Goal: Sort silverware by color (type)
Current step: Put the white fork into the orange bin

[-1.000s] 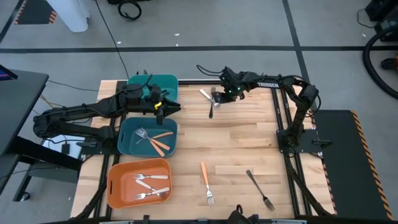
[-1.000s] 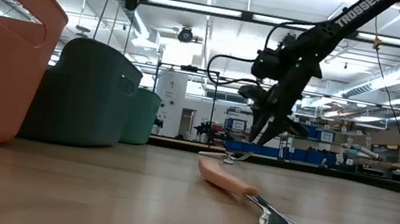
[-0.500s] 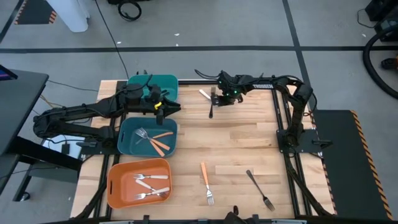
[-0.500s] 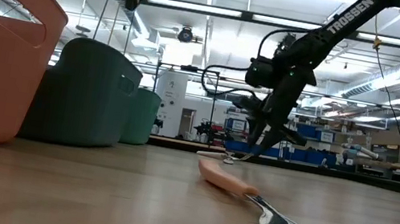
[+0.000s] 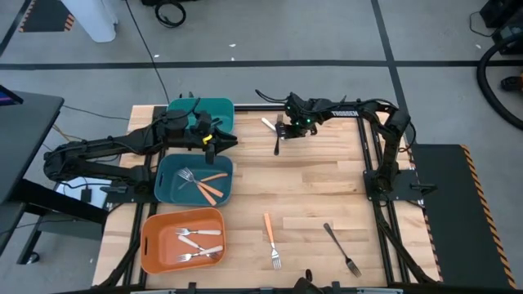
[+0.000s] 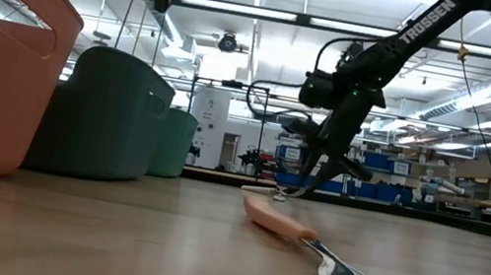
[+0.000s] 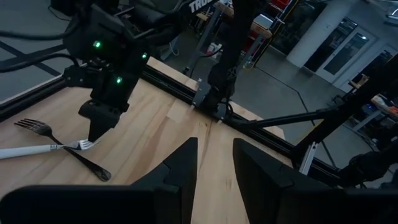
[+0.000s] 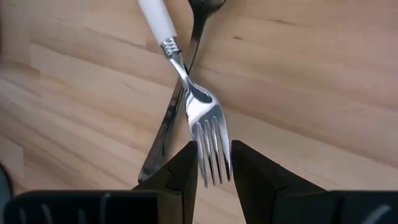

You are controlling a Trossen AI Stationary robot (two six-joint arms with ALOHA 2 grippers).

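A cream-handled silver fork (image 8: pixel 186 93) lies crossed over an all-black fork (image 8: pixel 163 140) near the table's far edge (image 5: pixel 276 131). My right gripper (image 8: pixel 214 165) is open and low over them, pointing down, one finger on each side of the silver fork's tines (image 8: pixel 210 140); whether they touch I cannot tell. The low view shows its fingertips (image 6: pixel 303 179) close to the tabletop. My left gripper (image 5: pixel 222 140) is open and empty, held high over the far rim of the middle teal bin (image 5: pixel 163 175). An orange-handled fork (image 5: pixel 270 237) and a black fork (image 5: pixel 341 249) lie flat near the near edge.
The middle teal bin holds orange-handled forks (image 5: pixel 208 186). The orange bin (image 5: pixel 147 245) near the near-left corner holds cream-handled forks (image 5: pixel 196 241). A second teal bin (image 5: pixel 214 106) stands at the far edge. Bare wood lies between the forks in mid-table.
My right gripper has moved a little toward the table's left and come down over the crossed forks at the far edge. The forks lie where they were, and my left arm has kept still.
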